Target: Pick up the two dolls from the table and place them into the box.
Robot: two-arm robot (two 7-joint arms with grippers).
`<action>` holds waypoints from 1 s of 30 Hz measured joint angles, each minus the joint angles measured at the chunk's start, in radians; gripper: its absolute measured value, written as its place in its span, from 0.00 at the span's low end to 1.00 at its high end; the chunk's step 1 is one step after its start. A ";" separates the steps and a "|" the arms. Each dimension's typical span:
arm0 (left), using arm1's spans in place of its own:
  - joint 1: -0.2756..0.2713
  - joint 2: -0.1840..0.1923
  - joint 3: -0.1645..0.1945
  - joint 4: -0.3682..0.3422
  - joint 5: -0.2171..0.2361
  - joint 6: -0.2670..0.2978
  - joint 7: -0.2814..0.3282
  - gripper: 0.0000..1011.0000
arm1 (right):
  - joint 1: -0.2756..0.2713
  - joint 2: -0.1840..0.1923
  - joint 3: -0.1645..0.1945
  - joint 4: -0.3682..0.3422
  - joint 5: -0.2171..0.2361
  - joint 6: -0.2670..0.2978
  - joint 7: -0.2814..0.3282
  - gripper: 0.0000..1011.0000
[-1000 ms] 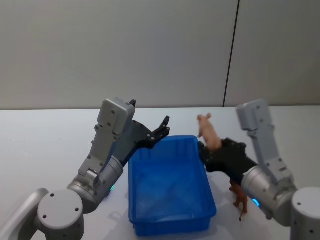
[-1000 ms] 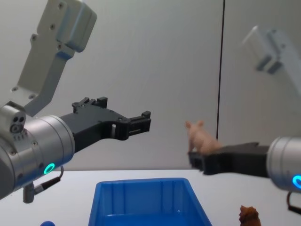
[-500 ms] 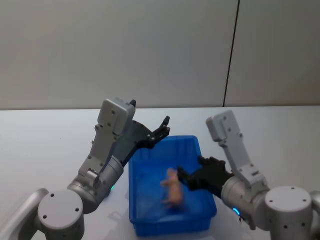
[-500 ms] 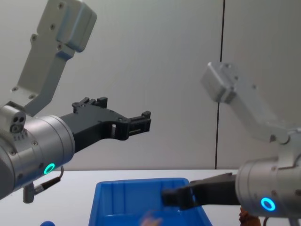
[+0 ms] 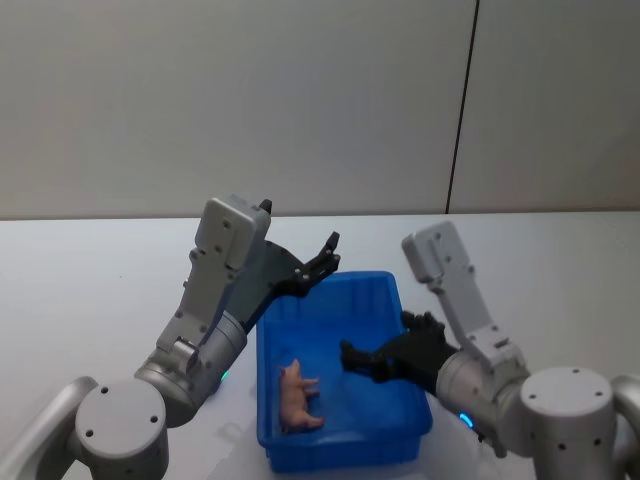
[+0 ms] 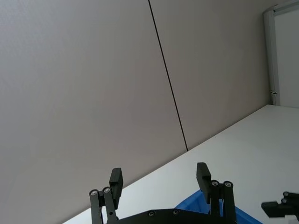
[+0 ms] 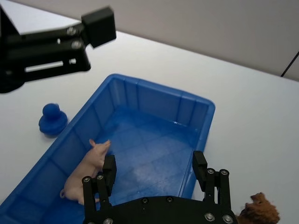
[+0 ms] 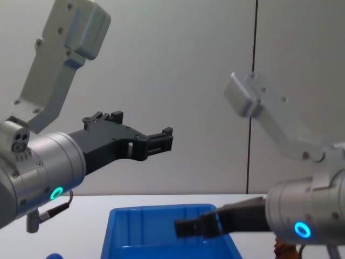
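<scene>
A pink pig doll point(image 5: 296, 396) lies on its side on the floor of the blue box point(image 5: 345, 438), near its front left; it shows too in the right wrist view point(image 7: 88, 170). My right gripper point(image 5: 360, 358) hovers open over the box's point(image 7: 159, 88) middle, empty point(image 7: 154, 162). A blue rounded doll point(image 7: 51, 120) sits on the white table point(image 5: 90, 300) left of the box. A reddish-brown doll point(image 7: 258, 211) stands on the table right of the box, also in the chest view point(image 8: 283, 249). My left gripper point(image 5: 325, 255) is held open and empty in the air above the box's far left corner point(image 6: 159, 173).
The box point(image 8: 156, 224) stands in the middle of the table between both arms. A grey wall with a dark vertical seam point(image 5: 460, 130) rises behind the table. Bare tabletop lies to the far left and far right.
My right gripper swung left and down from beside the box's right rim to over its middle. It let go of the pink pig, which dropped and now lies in the box. The left arm stayed still.
</scene>
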 joint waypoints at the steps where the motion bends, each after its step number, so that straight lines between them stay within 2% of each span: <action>1: 0.000 0.000 0.000 0.000 0.000 0.000 0.000 0.99 | 0.000 0.001 0.002 -0.002 0.000 -0.002 -0.001 0.99; 10: 0.000 0.000 0.000 0.000 0.000 0.000 0.000 0.99 | 0.006 0.019 0.039 -0.044 0.026 -0.046 -0.028 0.99; 17: 0.000 0.000 0.000 0.000 0.000 0.000 0.000 0.99 | 0.008 0.050 0.098 -0.084 0.088 -0.065 -0.073 0.99; 22: 0.000 0.000 0.000 0.000 0.000 0.000 0.000 0.99 | 0.002 0.070 0.135 -0.103 0.134 -0.047 -0.101 0.99; 27: 0.000 0.000 0.000 0.000 0.000 0.000 0.000 0.99 | -0.013 0.092 0.173 -0.127 0.189 -0.001 -0.127 0.99; 30: 0.000 0.000 0.000 0.000 0.000 0.000 0.000 0.99 | -0.020 0.101 0.186 -0.136 0.206 0.020 -0.132 0.99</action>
